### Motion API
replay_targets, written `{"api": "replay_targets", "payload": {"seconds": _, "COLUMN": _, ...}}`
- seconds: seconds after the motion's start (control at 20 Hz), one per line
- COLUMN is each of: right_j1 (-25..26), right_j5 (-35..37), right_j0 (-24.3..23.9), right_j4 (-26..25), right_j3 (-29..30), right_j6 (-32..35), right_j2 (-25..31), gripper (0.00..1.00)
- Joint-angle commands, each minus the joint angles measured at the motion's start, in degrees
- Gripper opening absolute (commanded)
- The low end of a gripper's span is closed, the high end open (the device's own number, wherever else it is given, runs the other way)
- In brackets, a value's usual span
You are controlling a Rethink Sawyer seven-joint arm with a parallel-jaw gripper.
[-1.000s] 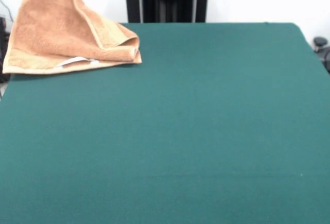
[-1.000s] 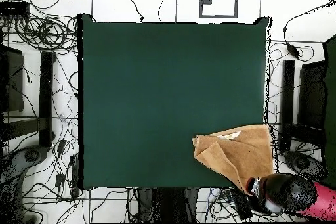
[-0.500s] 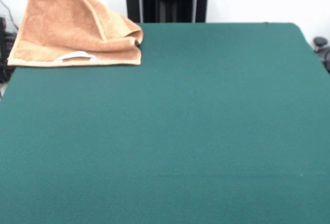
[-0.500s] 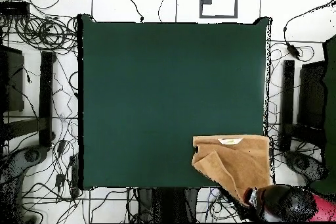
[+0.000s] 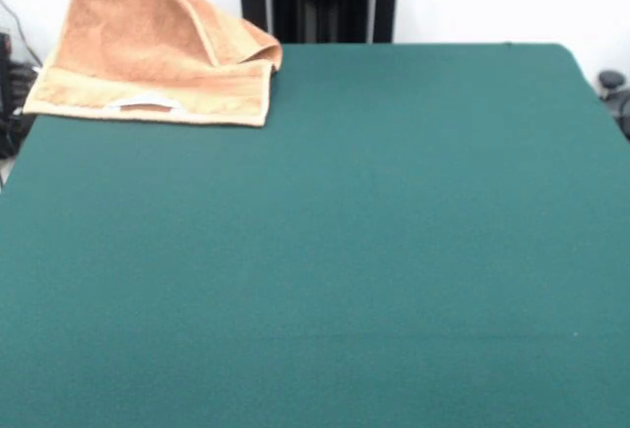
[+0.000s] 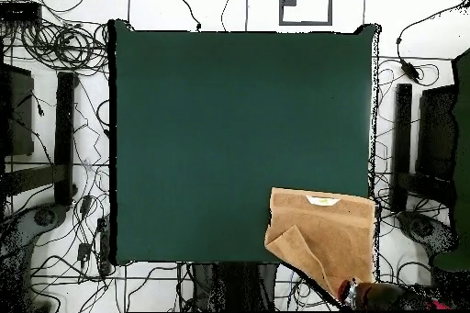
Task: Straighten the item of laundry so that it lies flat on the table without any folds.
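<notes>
We see the broad dark green felt-like surface spreading bare in the foreground. At its far left corner in the front view lies the small orange-tan terry-cloth towel, its hemmed edge flat, a corner curled over, its top rising out of frame. Overhead, the claw meets the towel's tip; we cannot tell its grip.

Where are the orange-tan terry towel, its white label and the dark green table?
orange-tan terry towel (image 5: pixel 128 30), front view, raised middle.
white label (image 5: pixel 148 103), front view, its centre.
dark green table (image 6: pixel 229 126), overhead view, bare top.
</notes>
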Motion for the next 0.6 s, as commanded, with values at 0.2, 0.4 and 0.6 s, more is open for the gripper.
{"api": "replay_targets", "payload": {"seconds": 0.2, "right_j1": 4.0, "right_j5": -7.0, "right_j0": -1.3, "right_j4": -5.9, "right_j3": 9.0, "right_j6": -5.3, "right_j2": 2.5, "gripper": 0.0}}
{"api": "replay_targets", "payload": {"seconds": 0.4, "right_j1": 5.9, "right_j5": -12.1, "right_j0": -0.8, "right_j4": -8.1, "right_j3": 8.8, "right_j6": -2.5, "right_j2": 2.8, "gripper": 0.0}}
{"api": "replay_targets", "payload": {"seconds": 0.6, "right_j1": 9.0, "right_j5": -30.8, "right_j0": 14.5, "right_j4": -23.6, "right_j3": 0.5, "right_j6": 14.7, "right_j2": -7.5, "gripper": 0.0}}
